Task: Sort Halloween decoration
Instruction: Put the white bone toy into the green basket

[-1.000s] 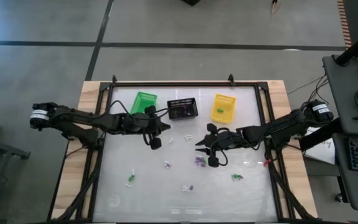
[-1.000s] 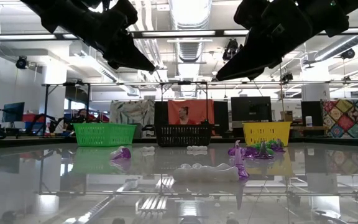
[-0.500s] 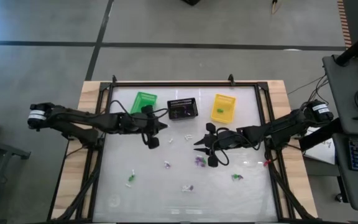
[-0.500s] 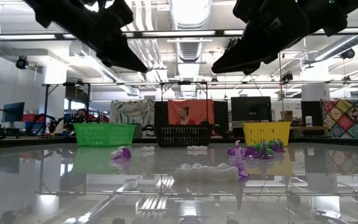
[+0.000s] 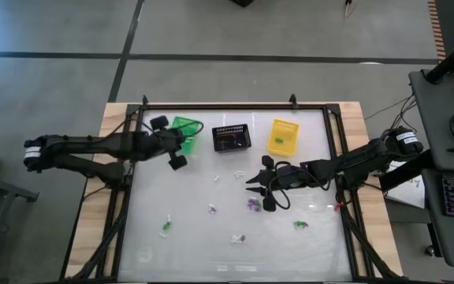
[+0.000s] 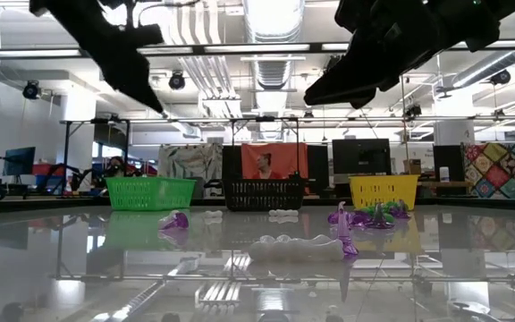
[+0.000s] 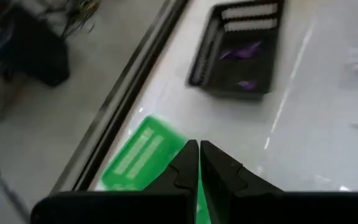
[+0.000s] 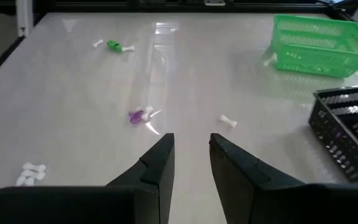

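Tiny white, purple and green trinkets of the Halloween decoration lie scattered on the glossy white table: white ones (image 5: 237, 171), purple ones (image 5: 252, 205), green ones (image 5: 165, 229) (image 5: 299, 225). My left gripper (image 5: 189, 142) is shut above the near edge of the green basket (image 7: 145, 155), and I see nothing between its fingers. My right gripper (image 8: 191, 146) hovers open over the middle of the table, above a purple trinket (image 8: 135, 116) and a white bone (image 8: 229, 121). It holds nothing.
Three small baskets stand in a row along the far side: green (image 5: 181, 126), black (image 5: 231, 138) with purple pieces (image 7: 241, 51) inside, and yellow (image 5: 283, 136) with a green piece in it. A dark rail (image 5: 219, 106) frames the table.
My left gripper has swung from the table's middle toward the far left, rising a little and tipping down to a steeper slant. It now stands at the green basket, still shut.
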`<action>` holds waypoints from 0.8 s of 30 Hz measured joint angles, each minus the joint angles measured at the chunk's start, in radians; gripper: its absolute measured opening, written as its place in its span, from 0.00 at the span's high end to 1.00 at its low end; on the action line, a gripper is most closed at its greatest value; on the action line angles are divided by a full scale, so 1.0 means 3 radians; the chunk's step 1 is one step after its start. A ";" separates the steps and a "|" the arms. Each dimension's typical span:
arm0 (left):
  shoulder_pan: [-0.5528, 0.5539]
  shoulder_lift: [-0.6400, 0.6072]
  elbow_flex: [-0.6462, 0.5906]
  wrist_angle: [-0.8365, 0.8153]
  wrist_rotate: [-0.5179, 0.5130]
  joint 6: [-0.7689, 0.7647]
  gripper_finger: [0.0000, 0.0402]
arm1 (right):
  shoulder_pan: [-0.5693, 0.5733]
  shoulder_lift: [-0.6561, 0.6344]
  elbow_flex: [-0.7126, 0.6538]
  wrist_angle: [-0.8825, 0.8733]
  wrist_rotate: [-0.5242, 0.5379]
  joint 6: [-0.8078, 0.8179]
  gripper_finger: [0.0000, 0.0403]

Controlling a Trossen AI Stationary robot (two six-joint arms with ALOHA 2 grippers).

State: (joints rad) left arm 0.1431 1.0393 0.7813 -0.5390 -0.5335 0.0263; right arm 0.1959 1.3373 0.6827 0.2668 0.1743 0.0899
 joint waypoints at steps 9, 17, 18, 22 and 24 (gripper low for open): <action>0.0354 0.0171 -0.0057 -0.0008 0.1269 0.0299 1.00 | 0.0000 0.0000 0.0000 -0.0002 0.0080 -0.0030 0.76; 0.0317 0.0377 -0.0082 0.0015 0.1643 0.0280 1.00 | -0.0068 0.0000 0.0000 0.0000 0.0129 -0.0073 0.76; 0.0311 0.0424 -0.0082 0.0015 0.1643 0.0230 1.00 | -0.0085 0.0000 0.0000 -0.0001 0.0129 -0.0071 0.76; 0.0267 0.0622 -0.0108 0.0017 0.1640 -0.0110 1.00 | -0.0121 0.0000 0.0000 0.0000 0.0129 -0.0070 0.76; 0.0230 0.0715 -0.0138 0.0060 0.1632 -0.0360 1.00 | -0.0126 0.0000 0.0000 -0.0001 0.0129 -0.0070 0.76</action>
State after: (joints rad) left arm 0.2121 1.2539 0.7399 -0.5209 -0.0439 -0.0815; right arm 0.1581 1.3373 0.6827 0.2666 0.2129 0.0689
